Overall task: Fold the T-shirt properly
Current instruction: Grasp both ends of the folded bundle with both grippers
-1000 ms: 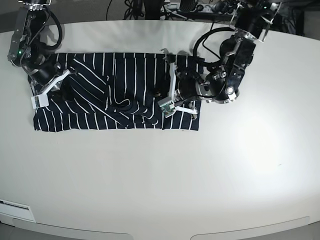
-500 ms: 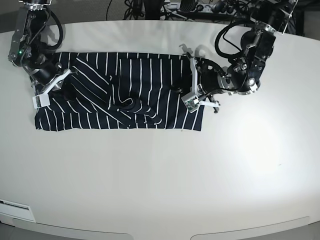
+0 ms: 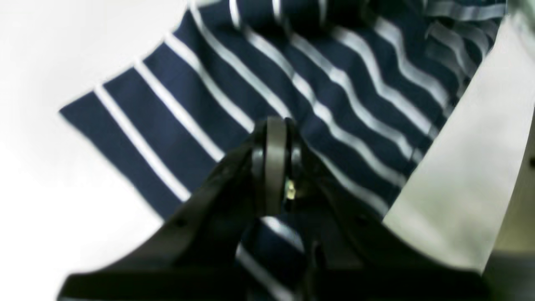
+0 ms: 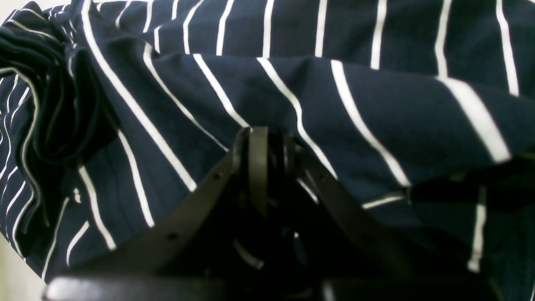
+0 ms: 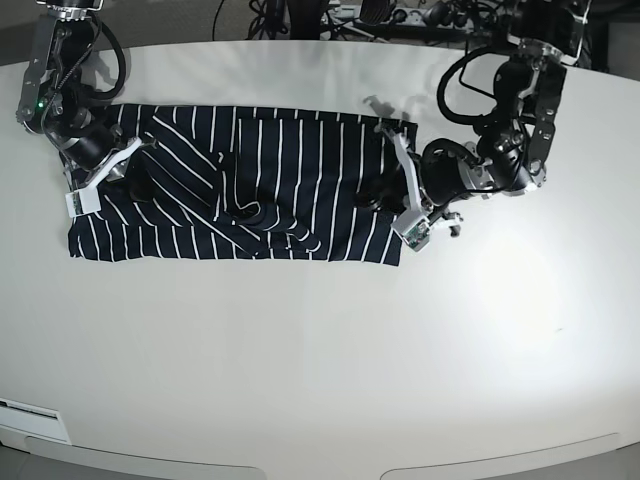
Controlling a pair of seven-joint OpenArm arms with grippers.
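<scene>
The T-shirt [image 5: 240,190] lies as a wide rumpled band across the table [image 5: 320,360] from ten to one o'clock. The left gripper [image 3: 273,138], at the shirt's two-o'clock end, has its jaws pressed together over the striped cloth. The right gripper [image 4: 267,146] sits on the ten-o'clock end; whether it pinches fabric cannot be told.

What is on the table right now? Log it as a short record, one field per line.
garment: T-shirt, dark navy with thin white stripes
layout: spread in a wide band across the table, bunched folds near its middle
left claw: shut, over the shirt's edge
right claw: low on the fabric at the other end, grip unclear
background: cables beyond the table's far edge
</scene>
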